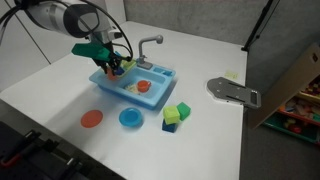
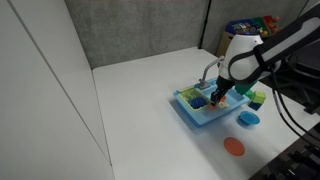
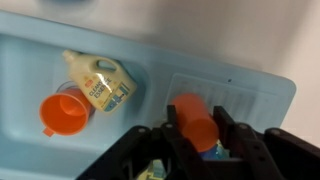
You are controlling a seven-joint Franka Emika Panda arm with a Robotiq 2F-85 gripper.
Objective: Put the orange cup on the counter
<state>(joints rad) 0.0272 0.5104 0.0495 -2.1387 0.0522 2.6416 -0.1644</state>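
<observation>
My gripper [image 3: 196,135] is opening around the orange cup [image 3: 193,115], with a finger on each side of it. The cup is on the ribbed drainboard of the blue toy sink [image 3: 250,90]. In both exterior views the gripper [image 1: 115,68] [image 2: 220,98] hangs over one end of the sink [image 1: 160,92] [image 2: 190,112], and the fingers mostly hide the cup. A redder handled toy cup [image 3: 62,112] [image 1: 143,87] lies in the sink basin beside a yellow toy bottle [image 3: 100,80].
On the white counter beside the sink lie a flat orange disc plate [image 1: 92,119] [image 2: 233,147], a blue round plate [image 1: 130,118] [image 2: 249,118] and stacked green, blue and yellow blocks [image 1: 176,113]. A grey metal fixture [image 1: 232,92] lies farther off. The sink's faucet [image 1: 148,45] stands upright.
</observation>
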